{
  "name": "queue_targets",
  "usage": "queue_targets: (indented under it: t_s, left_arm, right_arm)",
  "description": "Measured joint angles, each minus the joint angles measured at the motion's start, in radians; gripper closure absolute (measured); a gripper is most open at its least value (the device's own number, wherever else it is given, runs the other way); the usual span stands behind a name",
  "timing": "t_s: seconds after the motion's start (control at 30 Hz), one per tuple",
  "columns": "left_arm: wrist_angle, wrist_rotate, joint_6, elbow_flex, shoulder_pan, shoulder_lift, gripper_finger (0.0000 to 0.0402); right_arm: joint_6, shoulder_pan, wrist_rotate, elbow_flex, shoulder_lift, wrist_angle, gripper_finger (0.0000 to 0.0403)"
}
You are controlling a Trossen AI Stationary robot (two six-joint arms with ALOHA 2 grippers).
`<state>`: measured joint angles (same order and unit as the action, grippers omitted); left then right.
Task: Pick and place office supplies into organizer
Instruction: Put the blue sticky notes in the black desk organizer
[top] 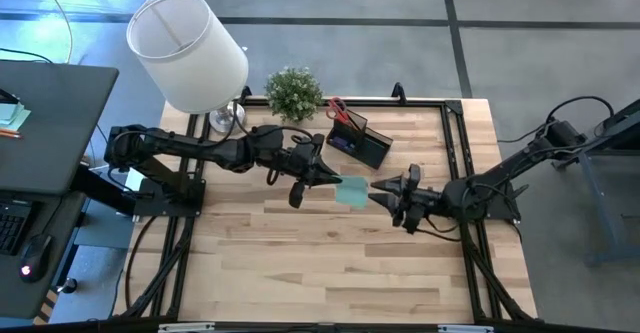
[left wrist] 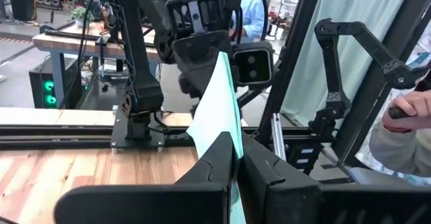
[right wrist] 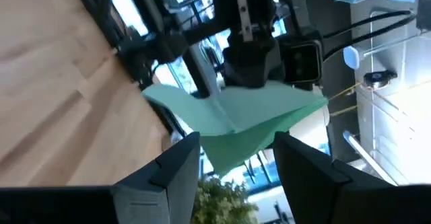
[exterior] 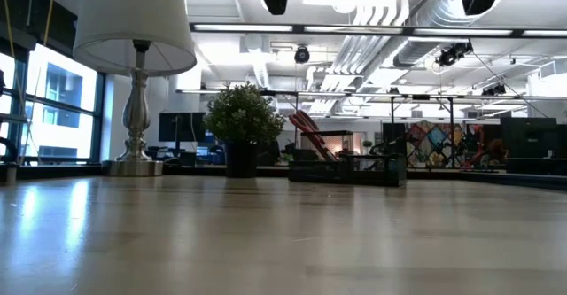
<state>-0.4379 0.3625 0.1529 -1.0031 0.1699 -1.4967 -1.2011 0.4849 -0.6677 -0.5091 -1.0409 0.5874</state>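
Note:
The mint-green sticky-note pad hangs in the air over the middle of the table, between my two grippers. My left gripper comes from the table's left and is shut on it. My right gripper faces it from the right, open, with its fingers on either side of the pad's free end without touching. The black organizer stands near the far edge, and red-handled scissors stick up out of it. The low view does not show the pad. My left gripper pinches the pad between its two fingers at the edge nearest the table's left, coming in level from that side. The pad is lifted clear of the table and sticks out past the fingertips toward the right gripper, its sheets fanning apart a little.
A potted plant and a white-shaded lamp stand at the far left, beside the organizer. Black frame rails run along the table's sides. A person's hand shows beyond the table. Bare wood lies toward the near edge.

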Motion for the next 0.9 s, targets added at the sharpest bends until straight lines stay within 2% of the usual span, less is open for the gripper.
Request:
queue_targets:
  t_s: [0.17,0.5,0.7,0.9]
  left_arm:
    - [-0.001,0.002,0.009,0.000,0.000,0.000,0.0402]
    - [-0.014,-0.040,0.013,0.000,0.001,-0.012,0.0401]
    - [-0.049,-0.048,0.057,0.000,0.001,-0.017,0.0402]
    - [0.012,-0.048,0.062,0.000,0.000,-0.018,0.0401]
  right_arm:
    - [-0.062,-0.001,-0.062,0.000,-0.002,-0.036,0.0220]
    - [-0.170,-0.004,0.118,0.000,-0.002,-0.022,0.0220]
    - [-0.224,-0.040,0.110,0.000,-0.055,-0.008,0.0221]
    - [-0.289,-0.049,0.101,0.000,-0.116,0.085,0.0229]
